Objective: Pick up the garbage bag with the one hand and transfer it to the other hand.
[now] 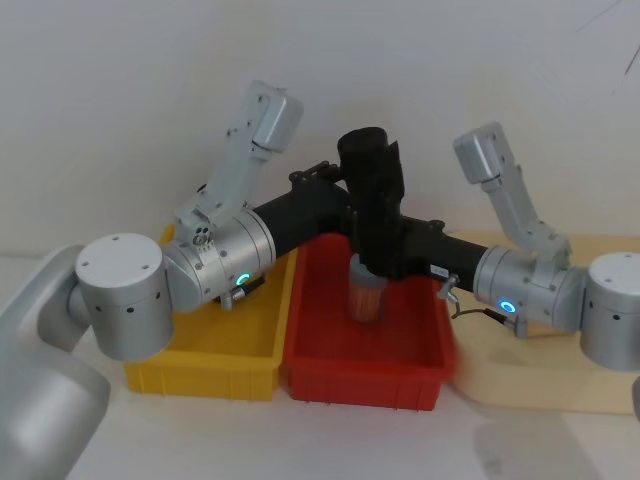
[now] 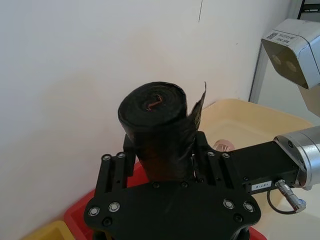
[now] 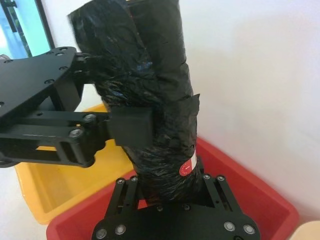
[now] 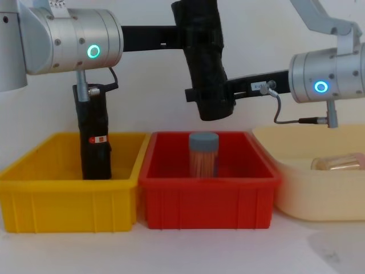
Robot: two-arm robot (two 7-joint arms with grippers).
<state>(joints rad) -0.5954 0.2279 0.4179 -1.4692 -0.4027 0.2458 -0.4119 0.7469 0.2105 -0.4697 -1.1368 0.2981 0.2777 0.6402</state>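
left fingers (image 3: 131,125): opening round upper part of garbage bag (image 4: 203,63)
right fingers (image 2: 201,150): closed round its lower part
bag place: upright between both grips, above red bin (image 4: 208,194)
handling: light, soft crinkly wrap, firm core; grip mid-body, likely slippery

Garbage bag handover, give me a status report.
Left tool letting go of the garbage bag's upper half, right tool clamped lower. Bag upright, above the red bin. Jar in the bin directly beneath.

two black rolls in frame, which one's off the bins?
The garbage bag, held in the air over the red bin by the right hand. The other roll stands in the yellow bin.
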